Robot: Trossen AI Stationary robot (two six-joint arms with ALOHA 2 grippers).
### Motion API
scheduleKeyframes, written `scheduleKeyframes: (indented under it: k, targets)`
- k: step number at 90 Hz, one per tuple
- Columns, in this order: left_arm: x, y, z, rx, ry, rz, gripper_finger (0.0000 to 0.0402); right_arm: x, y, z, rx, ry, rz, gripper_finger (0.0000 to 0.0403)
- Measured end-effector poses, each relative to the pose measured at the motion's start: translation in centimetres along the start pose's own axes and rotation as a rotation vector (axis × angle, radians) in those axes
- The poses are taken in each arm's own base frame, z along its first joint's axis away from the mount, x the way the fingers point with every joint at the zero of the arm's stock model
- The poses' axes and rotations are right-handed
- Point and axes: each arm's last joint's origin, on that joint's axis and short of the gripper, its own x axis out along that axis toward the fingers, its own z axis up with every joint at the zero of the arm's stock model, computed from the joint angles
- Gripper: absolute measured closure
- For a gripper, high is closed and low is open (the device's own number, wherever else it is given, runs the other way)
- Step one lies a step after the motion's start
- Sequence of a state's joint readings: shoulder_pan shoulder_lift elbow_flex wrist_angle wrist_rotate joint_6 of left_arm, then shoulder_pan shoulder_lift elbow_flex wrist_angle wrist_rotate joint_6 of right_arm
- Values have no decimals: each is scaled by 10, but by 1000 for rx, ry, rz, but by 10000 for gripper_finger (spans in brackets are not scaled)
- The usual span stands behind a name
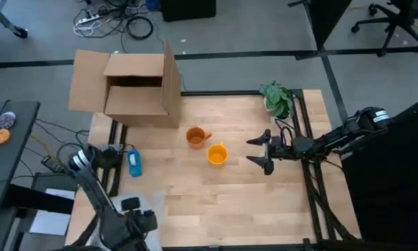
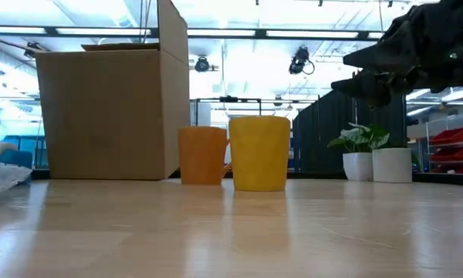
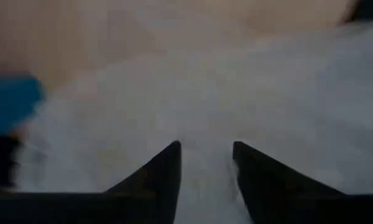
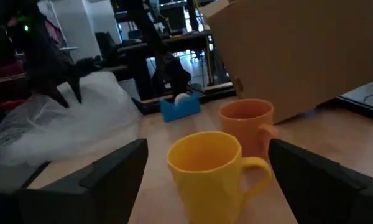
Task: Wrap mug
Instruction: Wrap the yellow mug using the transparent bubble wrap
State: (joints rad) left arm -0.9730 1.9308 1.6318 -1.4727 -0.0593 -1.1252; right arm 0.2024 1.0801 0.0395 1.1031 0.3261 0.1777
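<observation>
We see the right hand (image 1: 264, 150), fingers spread wide, facing the yellow mug (image 1: 217, 154) mid-surface beside the orange mug (image 1: 195, 137), seemingly lined up to grasp, while the left hand (image 3: 205, 158), fingers slightly parted, hovers over white wrapping (image 4: 74, 124).

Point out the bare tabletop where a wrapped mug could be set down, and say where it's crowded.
Free: the wide near strip of table, below the yellow mug and orange mug; also the far strip between the cardboard box and the potted plant. Crowded: the middle by both mugs, where the right tool hovers open, and the left edge around the blue tape dispenser.
</observation>
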Motion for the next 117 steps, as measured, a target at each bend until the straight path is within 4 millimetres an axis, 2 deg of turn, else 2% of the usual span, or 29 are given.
scheduleKeyframes:
  k: [9, 13, 26, 41, 55, 64, 73, 89, 108, 117]
  targets:
    - [10, 11, 20, 3, -31, 139, 376, 0, 0, 0, 14, -1, 7, 88]
    - [11, 18, 30, -3, -78, 183, 390, 0, 1, 1, 19, -9, 9, 89]
    - [4, 52, 68, -20, -305, 334, 400, 0, 2, 6, 35, -53, 44, 92]
    - [-9, 101, 124, -81, -546, 423, 401, -1, 7, 10, 78, -78, 196, 99]
    - [-17, 132, 188, -57, -722, 260, 401, -5, 19, 9, 98, -45, 353, 104]
    - [-23, 142, 224, 79, -874, 6, 401, -10, 29, 7, 103, -30, 423, 106]
    - [-29, 152, 250, 164, -1034, -241, 401, -14, 39, 6, 99, -21, 483, 107]
    - [-22, 182, 275, 109, -1117, -387, 379, -20, 48, 4, 103, -6, 549, 107]
    - [-4, 199, 301, 43, -1200, -442, 286, -21, 49, -4, 84, 68, 535, 107]
    - [-8, 206, 301, 104, -1220, -447, 248, -20, 45, -14, 71, 162, 429, 108]
